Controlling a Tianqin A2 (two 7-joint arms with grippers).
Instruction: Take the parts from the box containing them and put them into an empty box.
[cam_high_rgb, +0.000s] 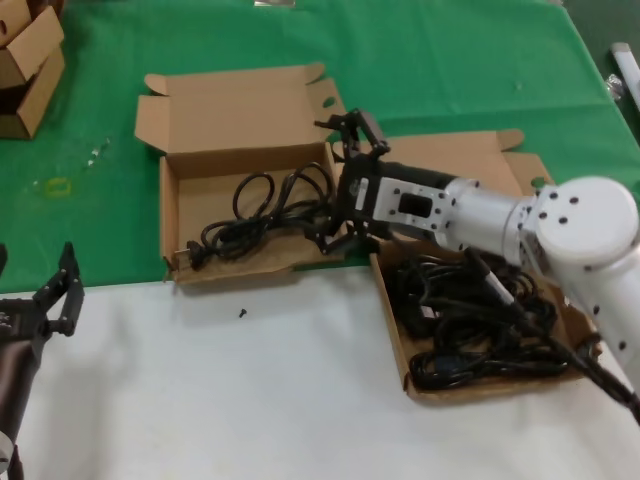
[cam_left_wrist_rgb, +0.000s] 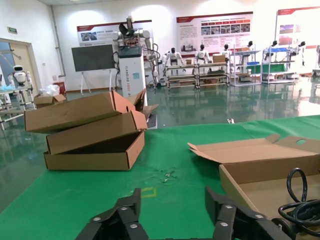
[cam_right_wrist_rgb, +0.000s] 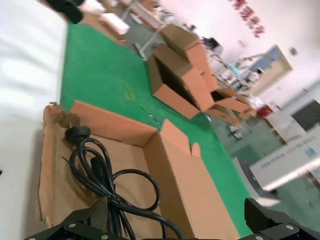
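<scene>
The left mailer box (cam_high_rgb: 200, 195) holds one coiled black power cord (cam_high_rgb: 255, 215). The right mailer box (cam_high_rgb: 395, 335) holds several tangled cords (cam_high_rgb: 470, 320). My right gripper (cam_high_rgb: 338, 185) is open over the left box's right wall, its fingers spread above the end of the single cord. It holds nothing. In the right wrist view the cord (cam_right_wrist_rgb: 100, 175) lies on the box floor (cam_right_wrist_rgb: 55, 170) beneath the open right gripper (cam_right_wrist_rgb: 172, 216). My left gripper (cam_high_rgb: 62, 290) is open and empty at the near left. In its wrist view the left gripper (cam_left_wrist_rgb: 172, 196) faces the green cloth, with the left box (cam_left_wrist_rgb: 250, 175) off to the right.
Smaller brown cartons (cam_high_rgb: 25, 60) are stacked at the far left on the green cloth; they also show in the left wrist view (cam_left_wrist_rgb: 90, 135). A yellow tape mark (cam_high_rgb: 57, 186) lies on the cloth. A small black bit (cam_high_rgb: 241, 313) lies on the white table in front.
</scene>
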